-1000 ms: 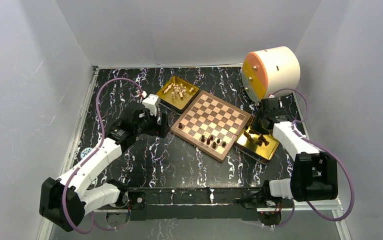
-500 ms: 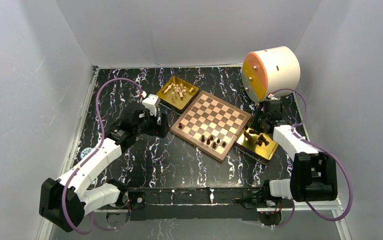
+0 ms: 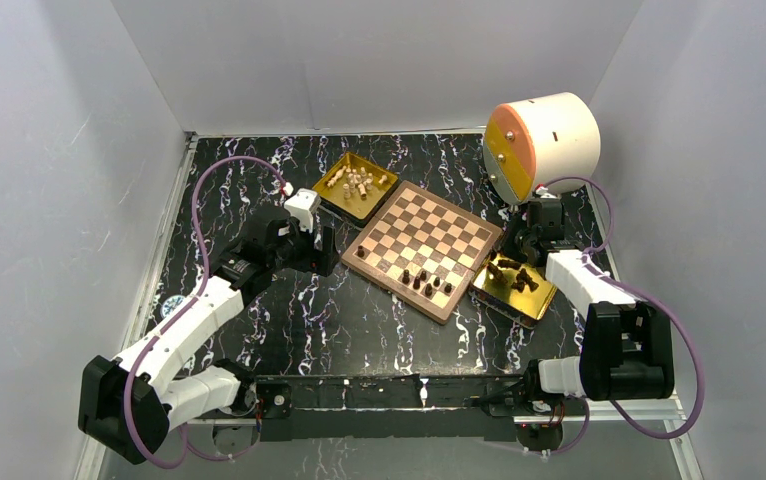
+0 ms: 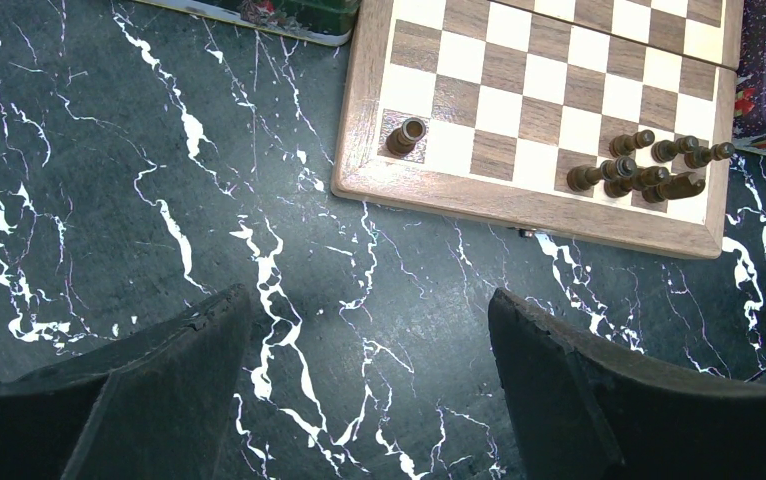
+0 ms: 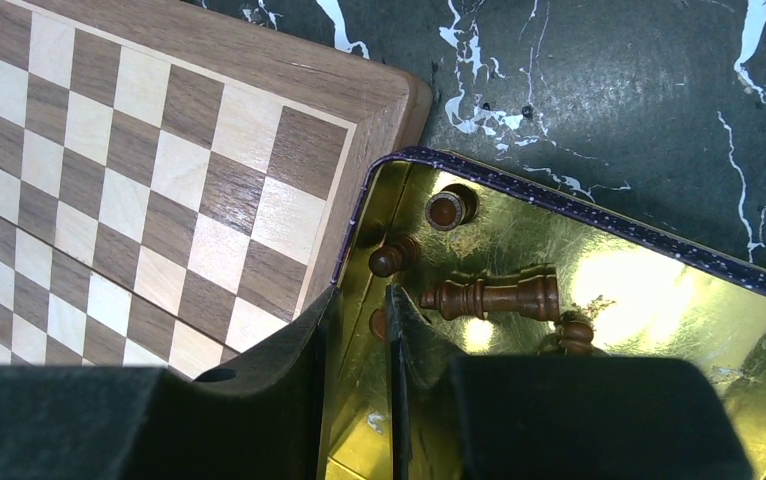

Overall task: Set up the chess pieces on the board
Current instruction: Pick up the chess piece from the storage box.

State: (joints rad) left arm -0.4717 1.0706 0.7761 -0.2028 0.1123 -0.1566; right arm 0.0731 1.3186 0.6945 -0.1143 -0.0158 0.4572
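Now the board is seen in the middle of the surface, turned a bit so that one corner points at the arms. A small bunch of dark pieces is stood on the squares along the near edge, close to one corner. One lone piece, dark too, is stood on the corner square at the other end of that edge.

The cream pieces are heaped in the left tray, which is set just beside the far left side of the board. The right tray is pushed up against the right side of the board. More dark pieces are seen in it. A long piece is laid on its side, and a few others are stood near it.

The left tool is held over the bare surface just left of the board. Its fingers are spread wide, and no piece is gripped.

The right tool is held low at the rim of the right tray, where the tray meets the board. Its fingers are pulled close together, with only a thin gap left. A small brown bit is seen at that gap, but whether it is gripped cannot be told.

A white drum with an orange face is laid at the far right of the surface.
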